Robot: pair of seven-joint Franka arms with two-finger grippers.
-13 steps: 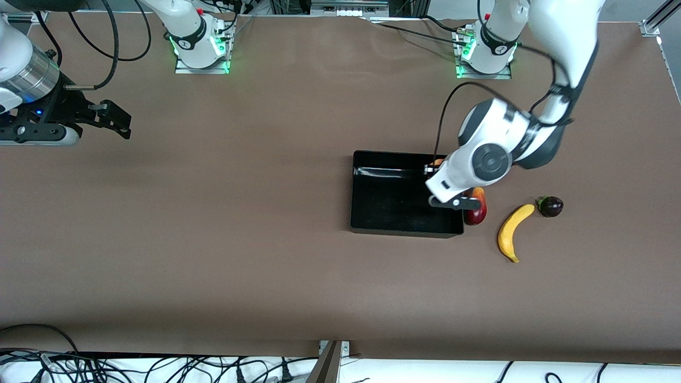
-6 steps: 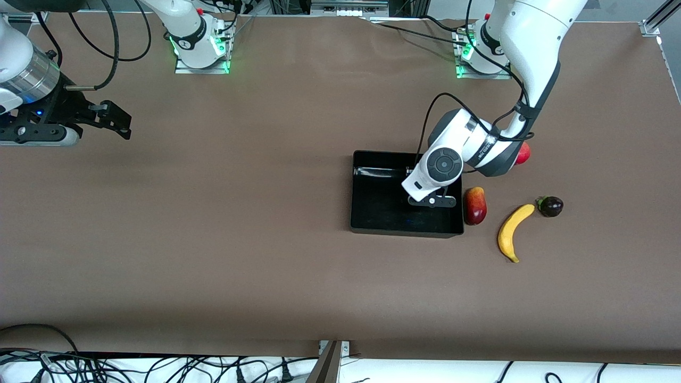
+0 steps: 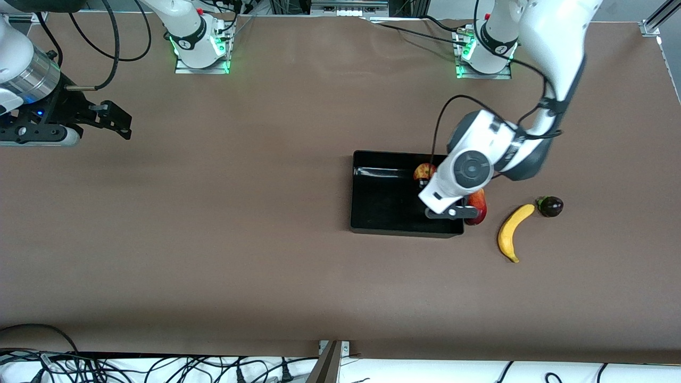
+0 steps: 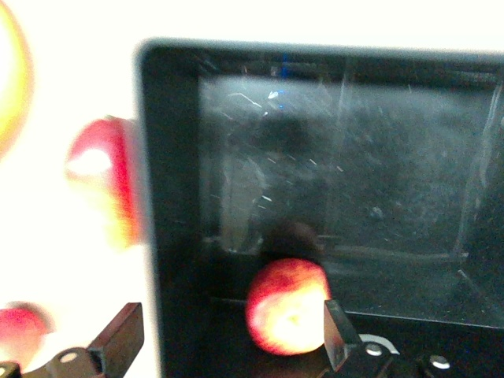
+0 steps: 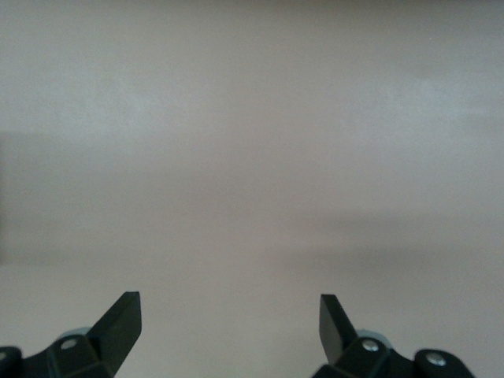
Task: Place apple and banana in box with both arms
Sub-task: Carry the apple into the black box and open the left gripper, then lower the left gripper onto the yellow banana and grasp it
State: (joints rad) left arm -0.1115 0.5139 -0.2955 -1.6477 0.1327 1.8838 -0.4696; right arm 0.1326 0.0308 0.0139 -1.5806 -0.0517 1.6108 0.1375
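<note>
Apple (image 3: 424, 171) lay inside the box (image 3: 372, 205), in the corner toward the left arm's end and farthest from the front camera, released and resting on the black floor. The left gripper (image 4: 228, 337) hung over that end of the box with its fingers spread wide, one over the box's inside beside the apple, the other out past the wall. The banana (image 3: 513, 232) lay on the table outside the box, toward the left arm's end, with a dark purple fruit (image 3: 550, 206) just off its tip and a dark-red fruit (image 3: 479, 205) beside the box wall, partly under the arm. The right gripper (image 5: 228, 323) waited over bare table at the right arm's end, fingers apart and holding nothing.
</note>
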